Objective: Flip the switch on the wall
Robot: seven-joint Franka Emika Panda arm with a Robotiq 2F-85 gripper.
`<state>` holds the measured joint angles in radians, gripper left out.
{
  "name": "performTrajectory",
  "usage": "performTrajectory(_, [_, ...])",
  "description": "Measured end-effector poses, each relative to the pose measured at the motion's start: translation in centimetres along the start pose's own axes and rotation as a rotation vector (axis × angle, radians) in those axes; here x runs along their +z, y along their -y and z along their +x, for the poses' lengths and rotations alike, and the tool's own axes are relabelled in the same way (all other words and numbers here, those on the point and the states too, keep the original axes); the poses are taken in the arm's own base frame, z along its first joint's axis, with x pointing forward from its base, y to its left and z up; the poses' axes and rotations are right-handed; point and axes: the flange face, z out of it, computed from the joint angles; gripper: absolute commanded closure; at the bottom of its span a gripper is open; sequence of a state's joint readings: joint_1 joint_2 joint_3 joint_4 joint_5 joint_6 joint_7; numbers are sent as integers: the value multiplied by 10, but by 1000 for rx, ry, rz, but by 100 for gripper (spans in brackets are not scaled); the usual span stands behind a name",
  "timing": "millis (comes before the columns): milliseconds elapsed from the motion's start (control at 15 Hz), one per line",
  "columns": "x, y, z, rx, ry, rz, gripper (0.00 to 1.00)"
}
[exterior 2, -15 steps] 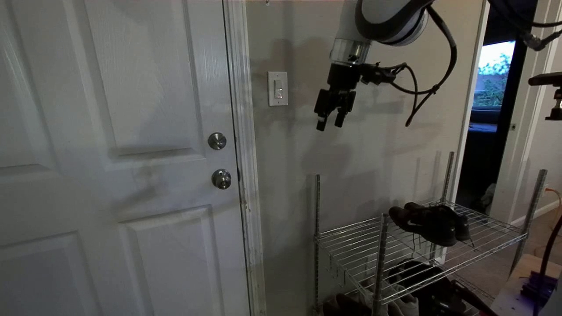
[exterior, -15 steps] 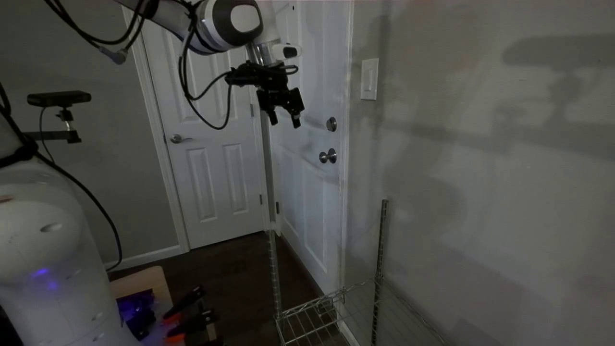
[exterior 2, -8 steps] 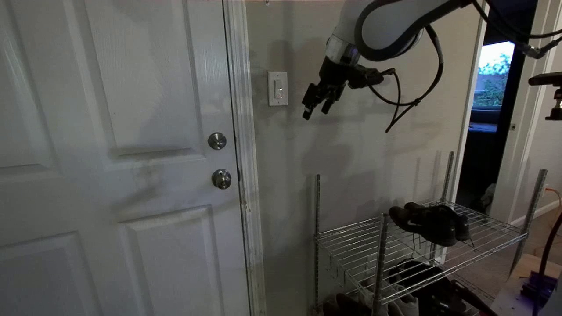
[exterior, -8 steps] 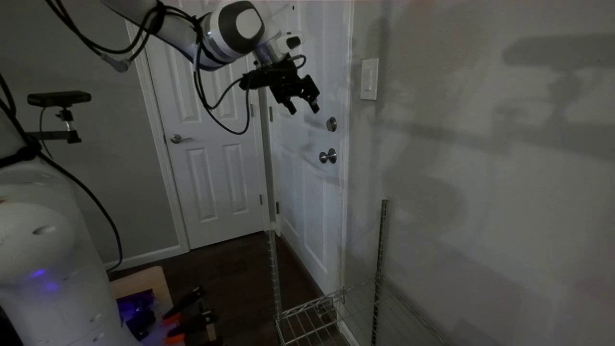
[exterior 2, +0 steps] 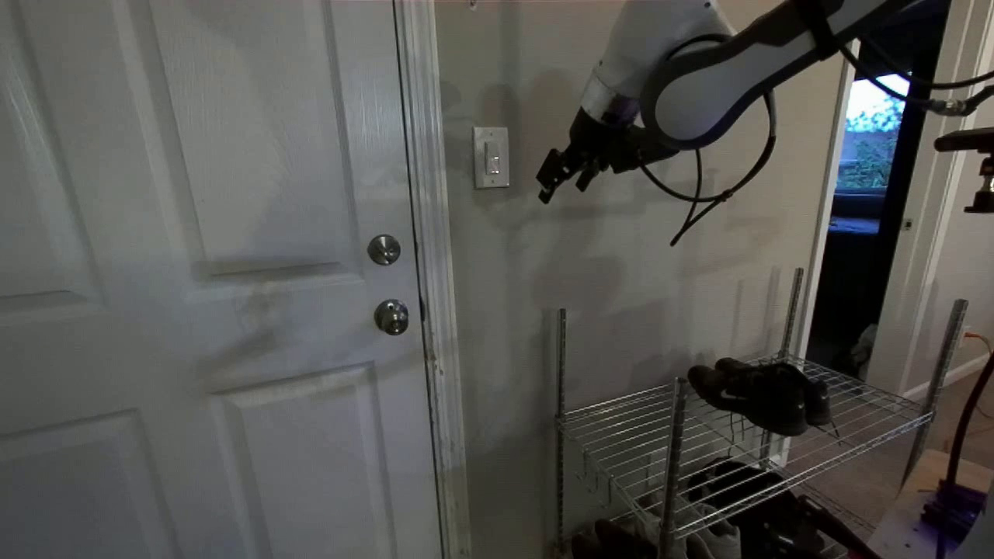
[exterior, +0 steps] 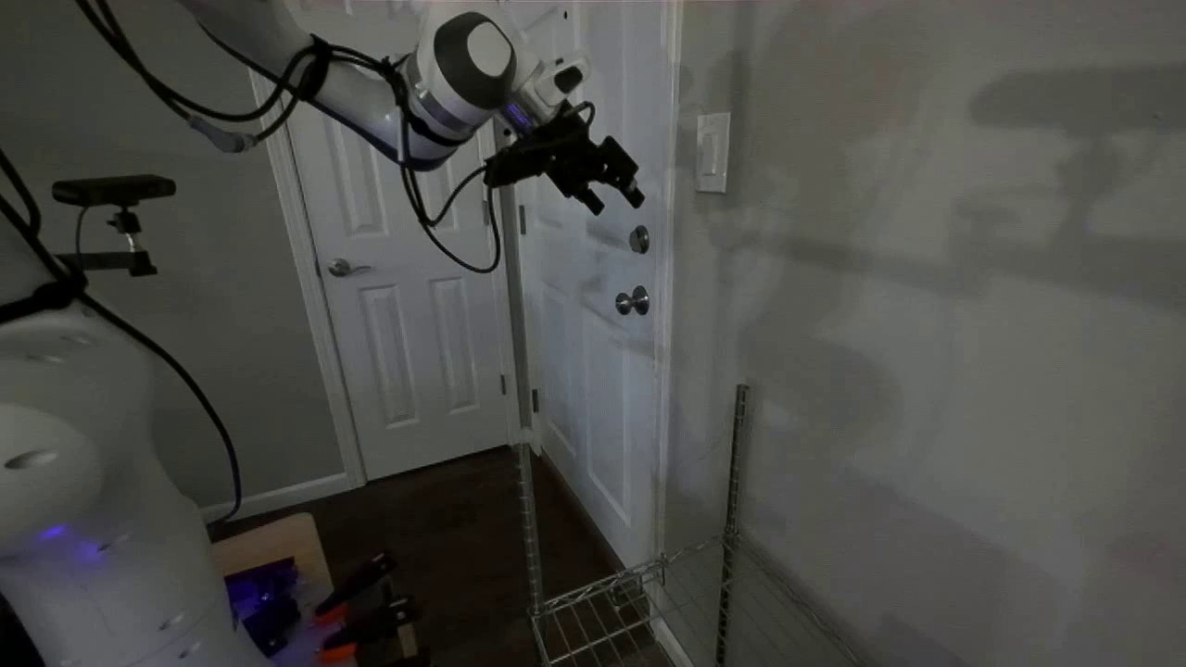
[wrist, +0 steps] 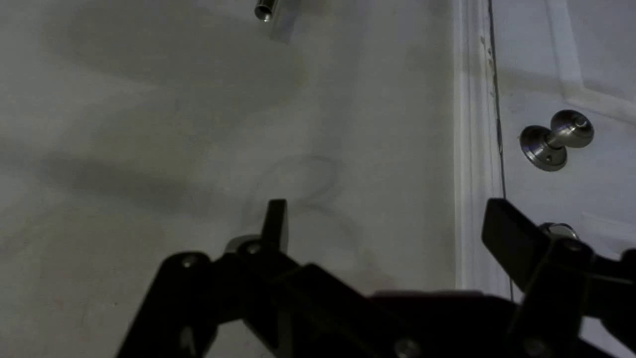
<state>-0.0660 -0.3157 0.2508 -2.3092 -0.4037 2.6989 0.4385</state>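
Observation:
The switch, a white upright plate with a small toggle, is on the pale grey wall [exterior: 927, 389] beside the door frame. The switch shows in both exterior views [exterior: 712, 153] [exterior 2: 491, 157]. My gripper [exterior: 614, 200] is black, open and empty. It hangs tilted, fingers pointing down and toward the wall, apart from the switch. In an exterior view the gripper [exterior 2: 564, 189] appears right of the switch with its fingertips slightly lower. In the wrist view the gripper [wrist: 385, 206] has its fingers wide apart over bare wall. The switch does not show in the wrist view.
The white panelled door [exterior 2: 256, 155] carries a deadbolt [exterior 2: 384, 249] and a round knob [exterior 2: 391, 317] that also shows in the wrist view [wrist: 571, 128]. Below the gripper stands a wire rack with metal posts [exterior 2: 673, 458], bearing black shoes [exterior 2: 765, 396].
The gripper has swung from pointing nearly straight down to a tilt toward the wall. Its fingertips have risen and come closer to the wall, and the forearm has lowered. The switch looks the same.

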Motion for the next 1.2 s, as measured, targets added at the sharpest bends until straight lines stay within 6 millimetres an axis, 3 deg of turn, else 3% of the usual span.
performTrajectory(533, [-1,1,0,0,-1,0,0])
performTrajectory(600, [-1,1,0,0,-1,1,25])
performTrajectory(733, [-1,1,0,0,-2,1,33])
performTrajectory(1200, [1,5,6,7,-56,32,79])
